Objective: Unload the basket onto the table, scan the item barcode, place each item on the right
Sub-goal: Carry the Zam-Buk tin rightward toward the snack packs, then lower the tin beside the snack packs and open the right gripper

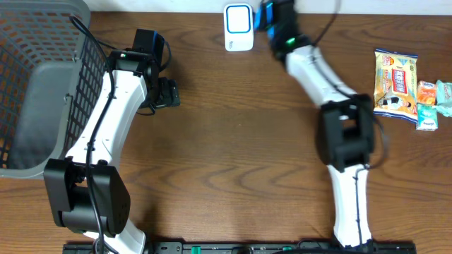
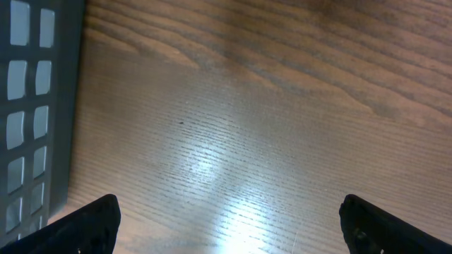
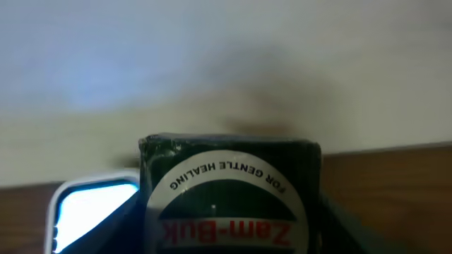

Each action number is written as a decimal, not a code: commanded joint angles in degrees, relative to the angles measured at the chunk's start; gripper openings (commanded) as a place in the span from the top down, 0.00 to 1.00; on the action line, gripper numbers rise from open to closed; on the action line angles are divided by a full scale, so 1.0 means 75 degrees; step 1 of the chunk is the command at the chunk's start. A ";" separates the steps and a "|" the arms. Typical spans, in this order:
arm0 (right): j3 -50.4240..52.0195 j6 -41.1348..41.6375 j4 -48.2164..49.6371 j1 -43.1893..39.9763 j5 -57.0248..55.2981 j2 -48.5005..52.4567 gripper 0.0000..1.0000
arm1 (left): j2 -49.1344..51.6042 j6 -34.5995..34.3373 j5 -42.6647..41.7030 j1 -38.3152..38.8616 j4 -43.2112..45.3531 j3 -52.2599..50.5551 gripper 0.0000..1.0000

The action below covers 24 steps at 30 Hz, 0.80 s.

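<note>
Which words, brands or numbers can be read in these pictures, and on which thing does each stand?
"Zam-Buk": on the green box, upside down in the right wrist view.
"FOR GENTLE HEALING": in an arc above it in that view, on the same box.
Print on the yellow snack packet and the small packets beside it: too small to read.
On the white scanner: nothing readable.

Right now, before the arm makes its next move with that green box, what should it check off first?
1. Zam-Buk box gripped in right tool: ok.
2. Scanner lit and close beside the box: ok.
3. Barcode facing the scanner: cannot tell, only the label face shows.
4. Left tool open, empty, over the table near the basket: ok.
5. Snack packets apart from both arms: ok.
</note>
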<state>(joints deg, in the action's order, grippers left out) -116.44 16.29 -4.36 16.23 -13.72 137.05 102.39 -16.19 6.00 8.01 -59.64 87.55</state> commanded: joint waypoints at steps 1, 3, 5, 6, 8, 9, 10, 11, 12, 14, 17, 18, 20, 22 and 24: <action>-0.0117 0.0224 -0.1276 -0.0772 -0.0157 -0.1402 0.54 | -0.0015 0.0070 0.0093 -0.0009 -0.0038 -0.0015 0.02; -0.0117 0.0224 -0.2154 -0.1116 -0.0152 -0.1667 0.55 | -0.0015 0.0070 0.0093 -0.0009 -0.0038 -0.0015 0.02; -0.0117 0.0216 -0.3177 -0.1533 -0.0154 -0.1865 0.55 | -0.0015 0.0067 0.0096 -0.0009 -0.0038 -0.0015 0.02; -0.0117 0.0207 -0.3608 -0.1740 -0.0154 -0.1915 0.54 | -0.0015 0.0070 0.0093 -0.0009 -0.0038 -0.0015 0.02; -0.0117 0.0160 -0.4430 -0.2177 -0.0128 -0.1958 0.55 | -0.0015 0.0070 0.0093 -0.0009 -0.0038 -0.0015 0.02; -0.0117 0.0157 -0.5056 -0.2576 -0.0128 -0.1958 0.51 | -0.0015 0.0067 0.0093 -0.0009 -0.0038 -0.0015 0.02; -0.0111 0.0085 -0.5313 -0.2760 -0.0131 -0.1938 0.51 | -0.0015 0.0070 0.0096 -0.0009 -0.0038 -0.0015 0.02; -0.0099 -0.0044 -0.5520 -0.2975 -0.0128 -0.1912 0.51 | -0.0015 0.0070 0.0096 -0.0009 -0.0038 -0.0015 0.02; -0.0076 -0.0172 -0.5694 -0.3209 -0.0128 -0.1874 0.51 | -0.0015 0.0070 0.0096 -0.0009 -0.0038 -0.0015 0.02; 0.0029 -0.0350 -0.5855 -0.3576 -0.0125 -0.1851 0.51 | -0.0015 0.0067 0.0096 -0.0009 -0.0038 -0.0015 0.02; 0.0259 -0.0501 -0.5971 -0.4226 -0.0122 -0.1851 0.50 | -0.0015 0.0067 0.0093 -0.0009 -0.0038 -0.0015 0.02; 0.0300 -0.0501 -0.5977 -0.4342 -0.0119 -0.1851 0.50 | -0.0015 0.0070 0.0093 -0.0009 -0.0038 -0.0015 0.02; 0.0353 -0.0501 -0.6000 -0.4549 0.0023 -0.1851 0.44 | -0.0015 0.0070 0.0096 -0.0009 -0.0038 -0.0015 0.02; 0.0376 -0.0501 -0.5995 -0.4724 0.0256 -0.1851 0.22 | -0.0015 0.0070 0.0093 -0.0009 -0.0038 -0.0015 0.02; 0.0376 -0.0501 -0.5995 -0.4794 0.0338 -0.1851 0.13 | -0.0015 0.0070 0.0093 -0.0009 -0.0038 -0.0015 0.02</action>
<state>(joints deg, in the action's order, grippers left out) -114.15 13.13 -49.25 -19.20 -13.32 123.00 102.39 -16.19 6.00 8.01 -59.66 87.53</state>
